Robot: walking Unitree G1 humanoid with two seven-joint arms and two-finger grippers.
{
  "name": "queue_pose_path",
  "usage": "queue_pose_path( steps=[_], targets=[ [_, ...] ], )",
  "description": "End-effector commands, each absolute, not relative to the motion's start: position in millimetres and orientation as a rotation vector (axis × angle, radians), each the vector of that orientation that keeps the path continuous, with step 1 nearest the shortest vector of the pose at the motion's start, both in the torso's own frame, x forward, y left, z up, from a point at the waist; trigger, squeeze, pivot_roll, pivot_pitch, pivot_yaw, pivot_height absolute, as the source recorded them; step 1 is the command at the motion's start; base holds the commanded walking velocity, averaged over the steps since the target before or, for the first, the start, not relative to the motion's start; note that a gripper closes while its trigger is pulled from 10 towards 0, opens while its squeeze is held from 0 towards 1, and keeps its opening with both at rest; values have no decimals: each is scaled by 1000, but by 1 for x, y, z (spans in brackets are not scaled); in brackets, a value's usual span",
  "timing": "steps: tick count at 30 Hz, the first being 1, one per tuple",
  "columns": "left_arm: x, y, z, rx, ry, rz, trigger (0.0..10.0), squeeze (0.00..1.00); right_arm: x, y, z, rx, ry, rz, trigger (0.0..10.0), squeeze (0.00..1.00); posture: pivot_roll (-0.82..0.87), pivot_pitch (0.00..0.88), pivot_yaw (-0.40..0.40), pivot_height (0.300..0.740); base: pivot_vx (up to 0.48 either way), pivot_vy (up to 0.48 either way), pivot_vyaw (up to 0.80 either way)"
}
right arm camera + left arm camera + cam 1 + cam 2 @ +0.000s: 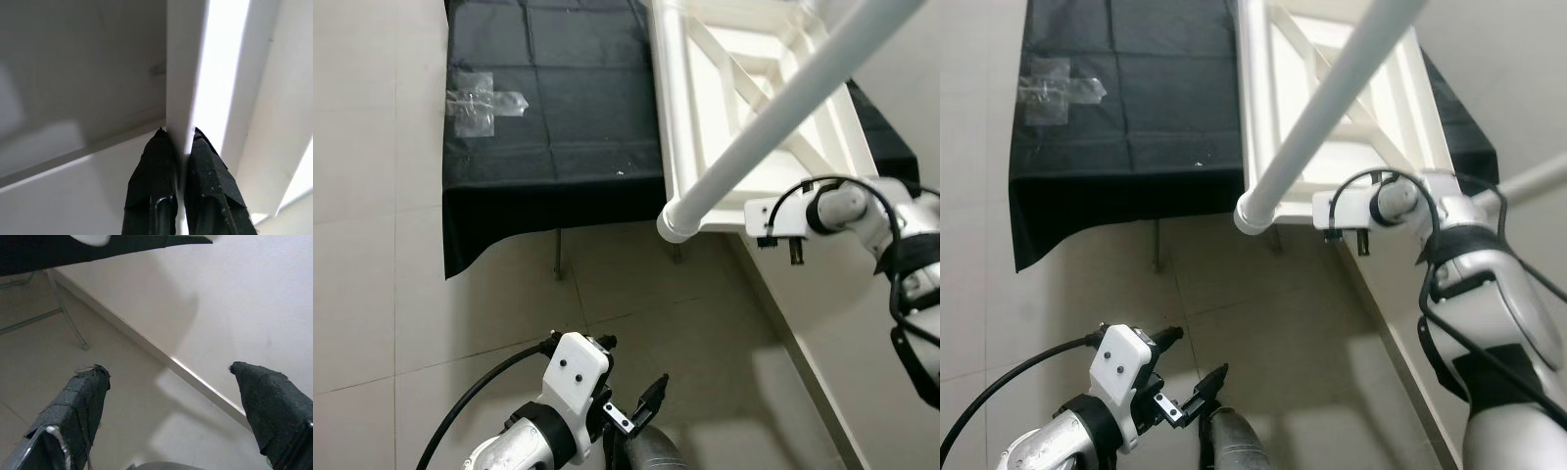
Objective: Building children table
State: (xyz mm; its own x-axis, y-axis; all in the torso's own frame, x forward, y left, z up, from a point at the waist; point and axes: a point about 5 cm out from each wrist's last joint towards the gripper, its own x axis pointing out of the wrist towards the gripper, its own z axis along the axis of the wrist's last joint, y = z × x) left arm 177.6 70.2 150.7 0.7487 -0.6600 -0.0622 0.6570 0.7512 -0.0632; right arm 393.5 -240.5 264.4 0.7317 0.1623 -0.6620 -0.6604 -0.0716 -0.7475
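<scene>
The white children's table top (759,69) lies upside down on a black-draped table (548,108), its ribbed underside facing up. One round white leg (773,122) rises from its near corner toward the camera. My right gripper (182,134) is shut on the thin rim (188,73) of the table top at its near edge; its wrist (778,217) sits just right of the leg's base. Out over the floor, my left gripper (168,367) stands open with nothing between its fingers, pointing toward the wall's foot.
A crumpled patch of clear tape (481,98) is stuck on the black cloth. Thin metal legs (558,257) show under the cloth's hem. A white wall and baseboard (803,377) run along the right. Beige floor tiles (431,313) lie in front.
</scene>
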Motion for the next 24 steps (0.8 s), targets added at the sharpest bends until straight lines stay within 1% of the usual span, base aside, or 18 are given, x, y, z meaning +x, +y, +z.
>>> queue_pose_path(
  steps=[1,4,10,11,13,14,16,17,22,23,24],
  targets=[
    [173,64,145,-64,121,-742,10000,0,397,-234,322,-1448,188,565,0,0,-51,249,-206,740,0,0,0],
    [174,62,145,-68,117,-739,10000,0,400,-225,337,-1405,171,552,0,0,-54,245,-209,740,0,0,0],
    [175,60,145,-68,117,-735,10000,0,403,-216,351,-1360,130,517,0,0,-54,239,-218,740,0,0,0],
    [175,60,145,-70,118,-732,10000,0,404,-213,353,-1368,116,499,8078,0,-55,238,-219,740,0,0,0],
    [175,60,145,-70,118,-732,10000,0,404,-213,353,-1368,116,499,8078,0,-55,238,-219,740,0,0,0],
    [176,59,145,-72,119,-731,10000,0,405,-210,355,-1364,94,482,10000,0,-58,235,-220,740,0,0,0],
    [176,59,145,-72,120,-730,10000,0,406,-209,357,-1368,72,458,10000,0,-56,232,-223,740,0,0,0],
    [176,58,144,-72,120,-729,10000,0,407,-208,356,-1360,66,454,10000,1000,-55,231,-223,740,0,0,0],
    [177,57,143,-71,122,-729,10000,0,406,-209,356,-1330,59,454,10000,1000,-48,225,-225,740,0,0,0],
    [178,57,141,-68,126,-726,10000,0,406,-212,355,-1271,62,467,10000,0,-43,213,-226,740,0,0,0],
    [180,58,140,-66,129,-722,10000,0,404,-216,351,-1202,71,486,10000,0,-40,201,-222,740,0,0,0]
  ],
)
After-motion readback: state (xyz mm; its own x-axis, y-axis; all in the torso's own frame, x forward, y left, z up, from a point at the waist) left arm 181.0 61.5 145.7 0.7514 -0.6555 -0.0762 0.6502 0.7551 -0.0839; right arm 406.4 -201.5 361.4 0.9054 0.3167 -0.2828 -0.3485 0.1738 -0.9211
